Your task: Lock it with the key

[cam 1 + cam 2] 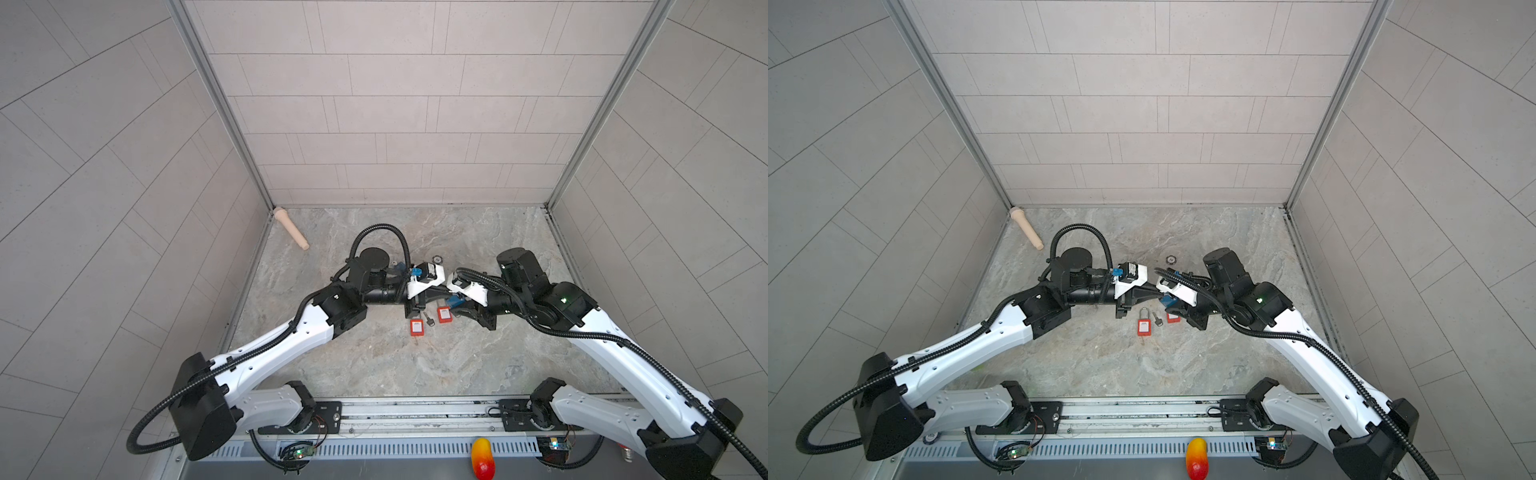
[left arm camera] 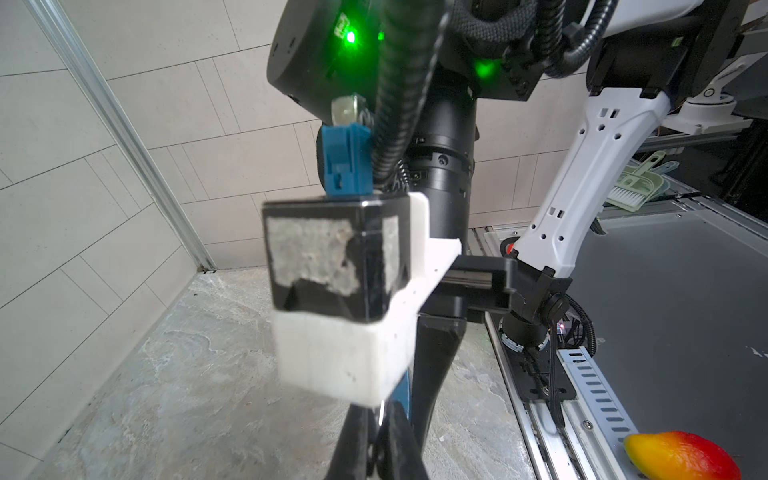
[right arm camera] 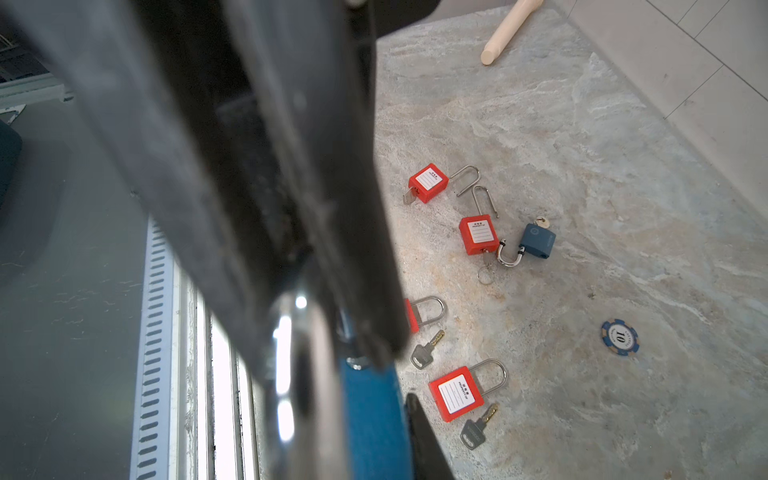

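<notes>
Right wrist view: right gripper (image 3: 399, 378) clamps the blue padlock (image 3: 370, 419), on the robot's side of the poker chip (image 3: 620, 336);
Left gripper (image 2: 376, 449): clenched; contents hidden;
Key (image 3: 426, 351): one lies loose, robot's side of poker chip

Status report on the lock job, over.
Right gripper shut on blue padlock. Left gripper shut, tips at the padlock; key not in sight. Red padlocks and loose keys on table nearby, untouched.

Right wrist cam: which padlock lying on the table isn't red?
The blue padlock, its shackle next to a red padlock with an open shackle. The other loose ones are all red.
</notes>
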You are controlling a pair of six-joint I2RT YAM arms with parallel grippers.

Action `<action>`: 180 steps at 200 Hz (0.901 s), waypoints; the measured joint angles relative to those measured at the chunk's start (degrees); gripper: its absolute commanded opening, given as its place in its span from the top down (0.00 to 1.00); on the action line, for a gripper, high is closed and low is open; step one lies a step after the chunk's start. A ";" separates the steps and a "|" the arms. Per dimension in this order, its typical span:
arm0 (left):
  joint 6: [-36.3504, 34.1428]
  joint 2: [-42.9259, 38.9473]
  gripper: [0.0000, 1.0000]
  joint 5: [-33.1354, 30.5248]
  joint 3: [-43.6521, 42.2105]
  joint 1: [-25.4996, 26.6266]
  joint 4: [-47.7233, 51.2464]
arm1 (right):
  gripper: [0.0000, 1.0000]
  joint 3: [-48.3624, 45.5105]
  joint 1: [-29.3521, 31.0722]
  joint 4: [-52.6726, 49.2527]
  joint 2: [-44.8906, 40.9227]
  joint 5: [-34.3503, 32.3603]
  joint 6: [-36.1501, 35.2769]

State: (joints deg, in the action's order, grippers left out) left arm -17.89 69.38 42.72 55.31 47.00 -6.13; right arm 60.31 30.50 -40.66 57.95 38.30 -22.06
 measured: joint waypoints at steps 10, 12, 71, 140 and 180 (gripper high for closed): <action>-0.07 -0.20 1.00 -0.02 0.04 -0.13 0.26 | 1.00 0.00 -0.50 0.15 -0.35 0.46 0.02; -0.11 -0.20 1.00 -0.02 0.07 -0.15 0.37 | 1.00 0.00 -0.61 0.15 -0.46 0.50 0.02; 1.55 0.90 1.00 1.79 0.42 -0.98 -0.50 | 1.00 0.00 -2.05 0.04 -1.75 1.03 0.02; 6.14 1.70 1.00 4.22 0.04 -2.32 -2.19 | 1.00 0.50 -2.29 -2.14 -1.90 1.14 -0.85; 12.26 1.70 1.00 5.79 -1.64 -3.93 -6.99 | 0.71 0.61 -2.29 -1.97 -3.28 0.83 -0.81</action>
State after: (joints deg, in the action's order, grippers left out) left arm -5.63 71.09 48.51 53.67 43.07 -13.13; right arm 60.93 28.21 -42.63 54.68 39.13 -22.87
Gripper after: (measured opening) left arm 0.072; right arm 0.207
